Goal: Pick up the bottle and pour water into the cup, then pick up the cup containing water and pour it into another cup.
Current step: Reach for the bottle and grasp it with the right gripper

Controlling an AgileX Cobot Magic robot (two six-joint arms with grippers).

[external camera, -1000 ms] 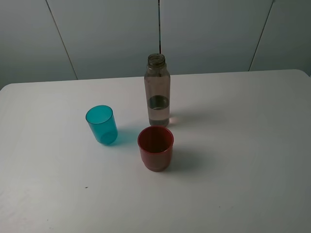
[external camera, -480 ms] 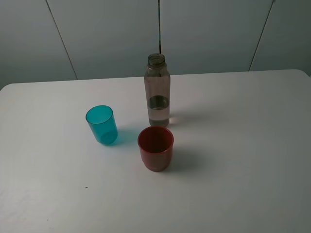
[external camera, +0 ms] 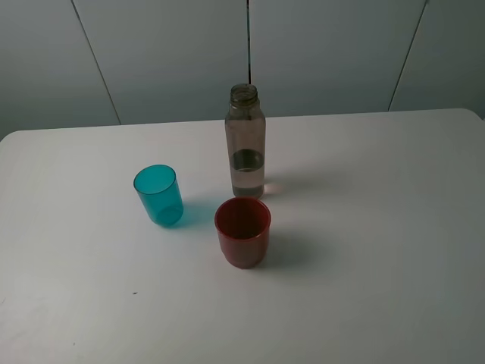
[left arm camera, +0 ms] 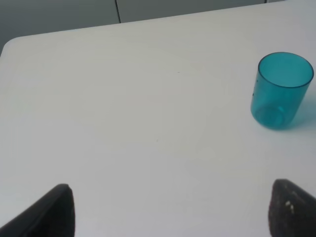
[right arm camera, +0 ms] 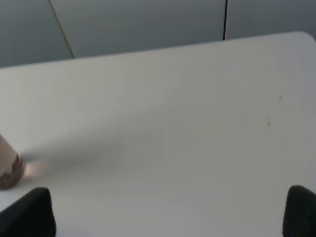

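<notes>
Well, both claws are spread wide and grip nothing. The left gripper point(left arm camera: 175, 210) hangs over the bare table point(external camera: 379, 227) with the teal cup point(external camera: 159, 195) ahead of it, and the right gripper point(right arm camera: 165, 212) does likewise (only the bottle point(right arm camera: 7, 170) base peeks into its view). The part-filled bottle stands upright at centre frame, near the table's far edge. The red cup point(external camera: 242, 231) sits just below it, the teal cup centre-left. Broad open tabletop lies right and lower frame.

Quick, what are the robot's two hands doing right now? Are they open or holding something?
Left hand: open, holding nothing.
Right hand: open, holding nothing.
</notes>
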